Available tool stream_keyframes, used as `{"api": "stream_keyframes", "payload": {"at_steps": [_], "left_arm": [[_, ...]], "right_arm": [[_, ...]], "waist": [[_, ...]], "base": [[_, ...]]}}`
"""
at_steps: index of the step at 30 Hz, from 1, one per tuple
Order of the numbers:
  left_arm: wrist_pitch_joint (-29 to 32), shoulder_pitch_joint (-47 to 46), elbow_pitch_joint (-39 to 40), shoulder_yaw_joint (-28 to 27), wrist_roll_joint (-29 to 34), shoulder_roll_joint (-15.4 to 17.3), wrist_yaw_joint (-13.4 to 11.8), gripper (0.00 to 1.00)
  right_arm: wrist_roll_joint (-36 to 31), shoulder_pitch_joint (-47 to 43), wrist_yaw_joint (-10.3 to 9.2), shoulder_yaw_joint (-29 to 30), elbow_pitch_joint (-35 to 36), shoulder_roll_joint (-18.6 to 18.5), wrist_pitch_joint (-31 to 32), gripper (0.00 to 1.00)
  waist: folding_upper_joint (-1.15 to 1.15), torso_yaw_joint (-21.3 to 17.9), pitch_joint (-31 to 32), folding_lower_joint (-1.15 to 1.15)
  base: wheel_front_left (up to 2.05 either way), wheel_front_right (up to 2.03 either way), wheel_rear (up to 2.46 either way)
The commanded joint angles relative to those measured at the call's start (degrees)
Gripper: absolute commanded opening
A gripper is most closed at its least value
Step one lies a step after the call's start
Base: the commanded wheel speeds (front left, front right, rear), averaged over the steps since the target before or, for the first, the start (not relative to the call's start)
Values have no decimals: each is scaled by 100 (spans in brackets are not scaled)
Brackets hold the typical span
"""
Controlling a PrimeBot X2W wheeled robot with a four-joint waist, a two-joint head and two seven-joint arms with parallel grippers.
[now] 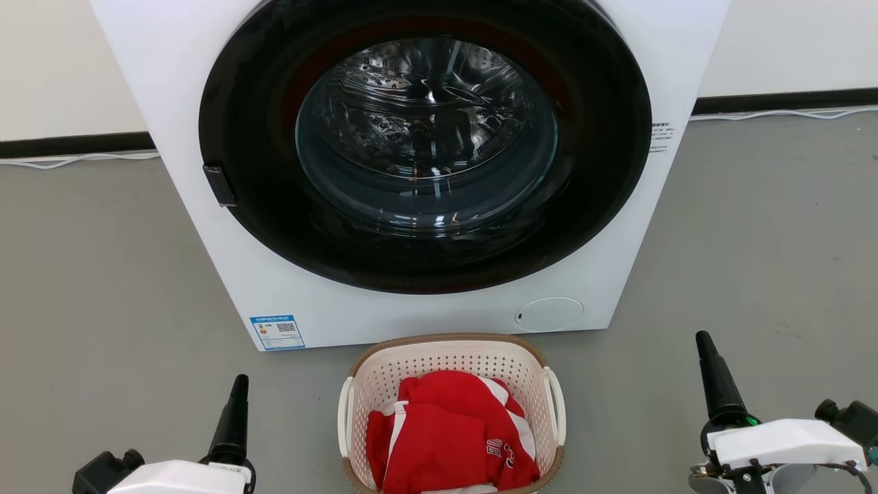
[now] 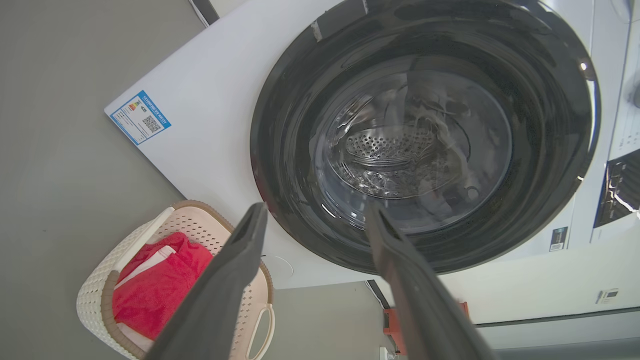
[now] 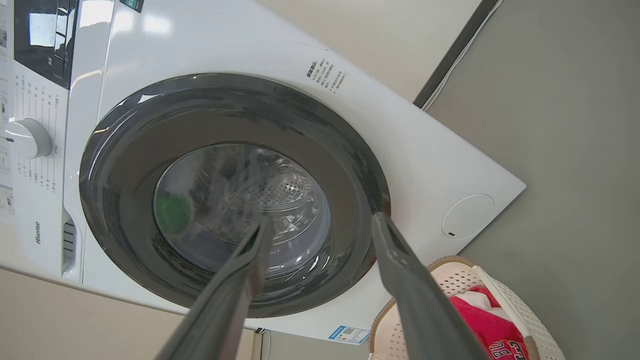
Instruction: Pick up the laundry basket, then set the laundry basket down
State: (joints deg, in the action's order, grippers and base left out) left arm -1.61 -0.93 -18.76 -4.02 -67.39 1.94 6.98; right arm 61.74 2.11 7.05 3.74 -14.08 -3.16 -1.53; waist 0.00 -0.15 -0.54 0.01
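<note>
Low at the left, the robot's left hand (image 2: 316, 212) hangs above the grey floor (image 1: 103, 274), its two long dark fingers (image 2: 225, 280) spread wide and pinching nothing. It is well apart from the basket. Behind it, a thin white cable (image 1: 68, 159) runs along the foot of the pale wall.

At the centre stands a white front-loading washing machine (image 1: 171, 103). Its round black door (image 1: 240, 123) is shut over a glass porthole through which the steel drum (image 1: 411, 103) shows. A small blue label (image 1: 277, 332) sits at the front panel's lower left corner, and a round white flap (image 1: 549, 314) at its lower right.

The laundry basket (image 1: 411, 363), a small cream-white perforated plastic tub with a tan woven-look rim and white loop handles, rests upright on the floor. It is just in front of the middle of the machine's bottom edge, between the two hands. A crumpled red garment with white stripes and lettering (image 1: 453, 432) lies inside it.

At the right, the right hand (image 3: 321, 220) is likewise spread and holds nothing, clear of the basket. In its wrist view, the fingers point towards the machine's door.
</note>
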Motion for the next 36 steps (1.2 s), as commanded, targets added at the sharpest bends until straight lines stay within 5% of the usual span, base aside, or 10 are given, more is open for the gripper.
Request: {"api": "stream_keyframes", "payload": {"at_steps": [1, 36], "left_arm": [[-77, -221, 120, -128, 266, 57, 1, 100], [-657, -195, 183, -260, 3726, 107, -130, 100]], "right_arm": [[-284, 176, 19, -61, 169, -67, -103, 100], [-3620, 356, 31, -277, -90, -250, -675, 100]], "waist": [[0, -2, 0, -1], [0, -23, 13, -1]], "base": [[0, 0, 0], [0, 0, 0]]}}
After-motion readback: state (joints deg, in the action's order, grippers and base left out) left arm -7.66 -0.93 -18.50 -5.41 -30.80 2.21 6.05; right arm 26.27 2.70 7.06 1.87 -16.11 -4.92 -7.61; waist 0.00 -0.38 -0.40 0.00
